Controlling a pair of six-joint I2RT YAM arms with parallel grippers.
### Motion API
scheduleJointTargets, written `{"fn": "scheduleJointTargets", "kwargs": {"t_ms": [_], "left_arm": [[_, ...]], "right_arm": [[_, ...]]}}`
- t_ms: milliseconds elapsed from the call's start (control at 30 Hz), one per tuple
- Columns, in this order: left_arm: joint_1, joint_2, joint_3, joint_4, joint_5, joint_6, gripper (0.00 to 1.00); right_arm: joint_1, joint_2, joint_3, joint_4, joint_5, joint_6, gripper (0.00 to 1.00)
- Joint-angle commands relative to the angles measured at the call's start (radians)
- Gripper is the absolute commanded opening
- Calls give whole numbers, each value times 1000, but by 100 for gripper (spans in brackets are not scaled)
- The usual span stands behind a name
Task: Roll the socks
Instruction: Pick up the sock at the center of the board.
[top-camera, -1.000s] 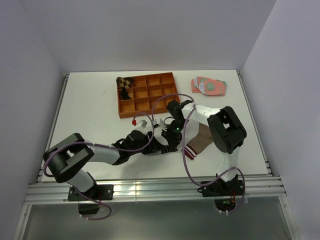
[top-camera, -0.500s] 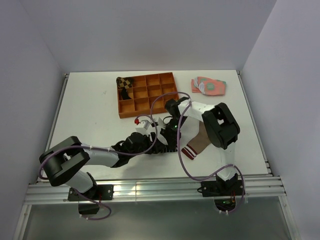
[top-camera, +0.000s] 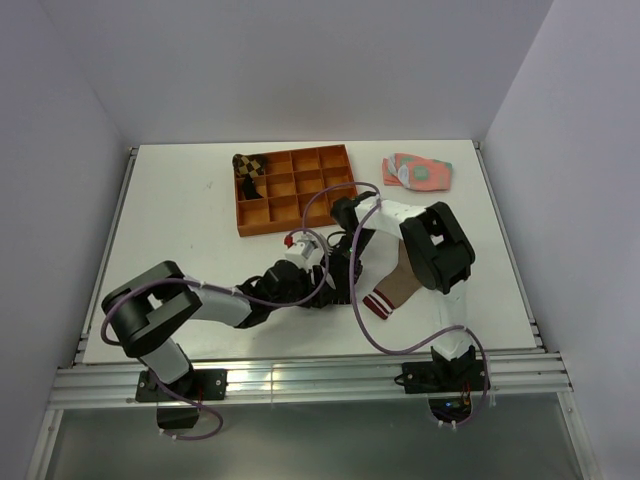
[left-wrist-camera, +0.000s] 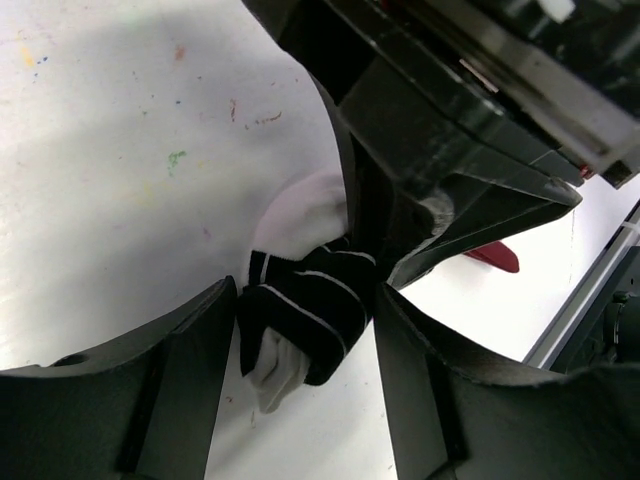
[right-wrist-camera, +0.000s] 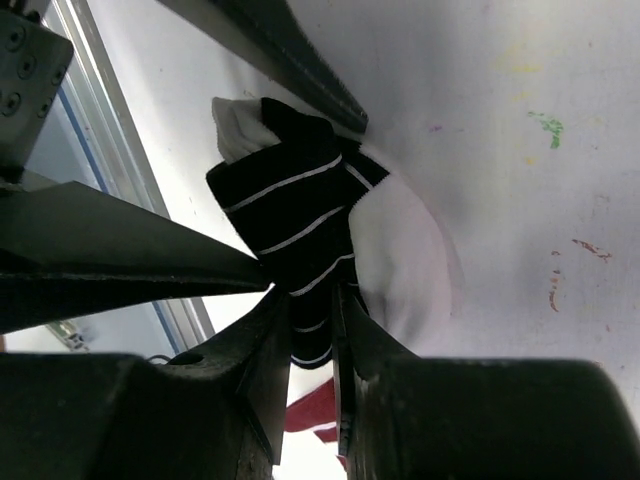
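Left claw (left-wrist-camera: 307, 300) closing on, right claw (right-wrist-camera: 312, 300) pinching black sock (right-wrist-camera: 290, 200), off edges.

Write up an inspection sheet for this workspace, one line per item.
Surface: white table, a few small coloured flecks.
Job's things: black striped sock bunched between both tools; tan sock lying by the right arm.
Clutter: orange divided tray holding a checkered rolled sock; pink-and-green socks at far right.
Tools: right tool pinches the black striped sock; left tool straddles it, grip unclear.
Cables: purple cables loop along both arms.
Surroundings: plain walls; metal rail at near edge.
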Motion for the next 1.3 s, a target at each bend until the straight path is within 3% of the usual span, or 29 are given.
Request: {"fn": "scheduleJointTargets", "kwargs": {"t_ms": [0, 167, 300, 433, 800, 1267], "left_arm": [[-5, 23, 39, -18, 22, 25, 62], [-5, 74, 90, -104, 17, -8, 54], [-5, 132, 202, -304, -23, -74, 38], [-5, 178, 246, -380, -14, -105, 25], [-1, 214, 276, -443, -21, -125, 0], [22, 208, 256, -405, 3, -140, 0]], "right_arm": [[-8, 68, -12, 54, 113, 0, 25], [-9, 54, -35, 94, 132, 32, 30], [-9, 24, -68, 141, 155, 74, 38], [-9, -1, -103, 180, 178, 100, 46], [-38, -93, -158, 243, 218, 176, 52], [-245, -303, -143, 183, 153, 201, 56]]}}
